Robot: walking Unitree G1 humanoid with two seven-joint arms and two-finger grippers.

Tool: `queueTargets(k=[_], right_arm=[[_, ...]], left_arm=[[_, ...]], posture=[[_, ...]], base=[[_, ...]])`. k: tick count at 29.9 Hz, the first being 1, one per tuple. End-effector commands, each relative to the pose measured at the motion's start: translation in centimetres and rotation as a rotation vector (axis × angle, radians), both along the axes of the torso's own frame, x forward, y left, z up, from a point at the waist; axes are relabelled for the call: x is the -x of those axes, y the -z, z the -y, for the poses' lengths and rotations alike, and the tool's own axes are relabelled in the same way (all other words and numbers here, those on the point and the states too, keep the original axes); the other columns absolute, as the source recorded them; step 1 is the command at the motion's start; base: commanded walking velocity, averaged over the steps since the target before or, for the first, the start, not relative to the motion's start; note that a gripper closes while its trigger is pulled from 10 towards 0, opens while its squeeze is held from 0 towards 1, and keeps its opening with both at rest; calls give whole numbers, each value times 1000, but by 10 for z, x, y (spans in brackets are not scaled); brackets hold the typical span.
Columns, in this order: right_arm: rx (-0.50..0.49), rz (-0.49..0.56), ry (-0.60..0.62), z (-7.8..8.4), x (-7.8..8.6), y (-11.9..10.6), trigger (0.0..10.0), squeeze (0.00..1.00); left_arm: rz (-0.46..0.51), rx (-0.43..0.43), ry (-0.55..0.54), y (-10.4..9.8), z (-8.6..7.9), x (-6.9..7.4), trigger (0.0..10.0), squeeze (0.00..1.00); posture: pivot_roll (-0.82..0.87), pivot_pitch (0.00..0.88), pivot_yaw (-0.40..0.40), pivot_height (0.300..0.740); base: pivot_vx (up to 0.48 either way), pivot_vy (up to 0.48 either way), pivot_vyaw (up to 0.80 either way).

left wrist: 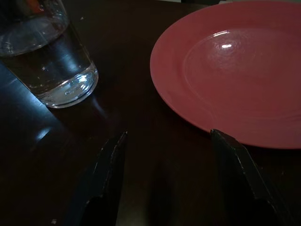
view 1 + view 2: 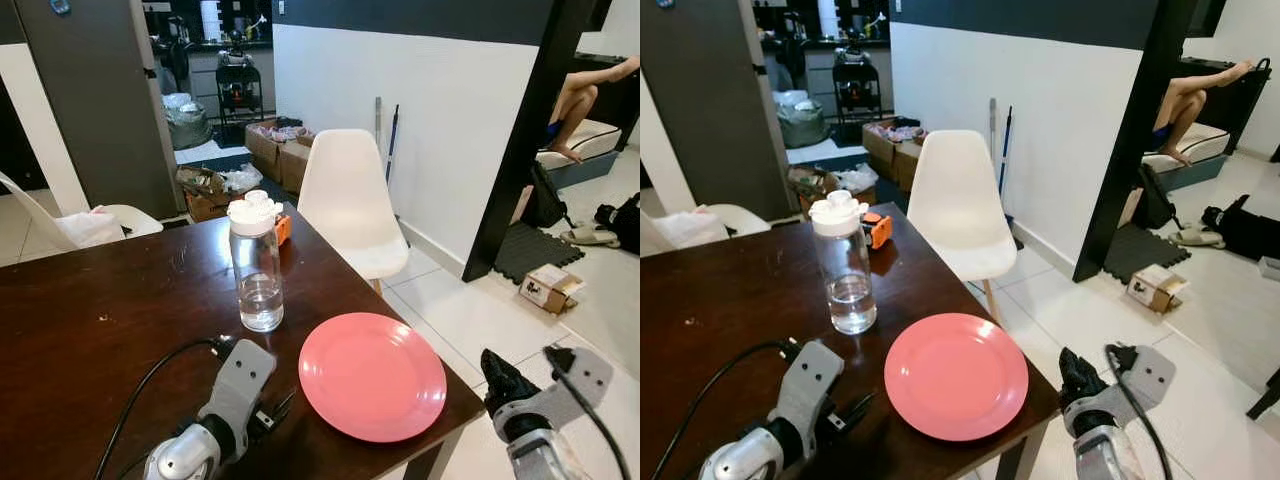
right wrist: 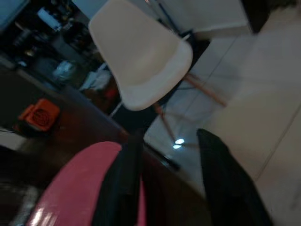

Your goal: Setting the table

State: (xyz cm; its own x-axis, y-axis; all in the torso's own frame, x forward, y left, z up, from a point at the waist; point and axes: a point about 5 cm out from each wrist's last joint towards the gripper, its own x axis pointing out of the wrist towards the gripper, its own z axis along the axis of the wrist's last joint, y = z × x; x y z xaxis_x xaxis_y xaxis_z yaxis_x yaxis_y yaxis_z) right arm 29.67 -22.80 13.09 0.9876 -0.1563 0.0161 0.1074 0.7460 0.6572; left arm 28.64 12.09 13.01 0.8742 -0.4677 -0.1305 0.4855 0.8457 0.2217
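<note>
Plate (image 2: 372, 375) near the bottle (image 2: 257, 265) looks stiff, probably breakable; grab its rim. Left claw (image 1: 164, 160) spread beside it, right claw (image 3: 164, 155) spread too.

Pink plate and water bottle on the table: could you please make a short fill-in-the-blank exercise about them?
1. The plate on the dark table has the colour ____.
2. The clear bottle holds a little ____ at its bottom.
3. The left gripper hovers over the table with its fingers ____.
4. The chair beyond the table is ____ in colour.

Missing words: pink; water; open; white
</note>
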Motion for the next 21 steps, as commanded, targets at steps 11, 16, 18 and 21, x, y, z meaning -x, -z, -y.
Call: queueTargets(k=[11,16,18,21], right_arm=[[-206,-23,-256,-25,4,6,10000,0],[-284,-105,-285,-27,3,16,10000,0],[-292,-129,-280,-26,4,20,10000,0],[-317,-174,-267,-26,4,27,5529,0]], left_arm=[[3,-13,-12,-2,-2,-1,10000,0],[10,-9,-12,-4,-2,-2,10000,0],[11,-8,-13,-4,-2,-2,10000,0],[13,-8,-16,-5,-3,-2,10000,0]], posture=[[23,85,100,740],[24,86,99,740],[24,86,99,740],[28,88,100,740]], base=[[0,0,0],[0,0,0],[0,0,0],[0,0,0]])
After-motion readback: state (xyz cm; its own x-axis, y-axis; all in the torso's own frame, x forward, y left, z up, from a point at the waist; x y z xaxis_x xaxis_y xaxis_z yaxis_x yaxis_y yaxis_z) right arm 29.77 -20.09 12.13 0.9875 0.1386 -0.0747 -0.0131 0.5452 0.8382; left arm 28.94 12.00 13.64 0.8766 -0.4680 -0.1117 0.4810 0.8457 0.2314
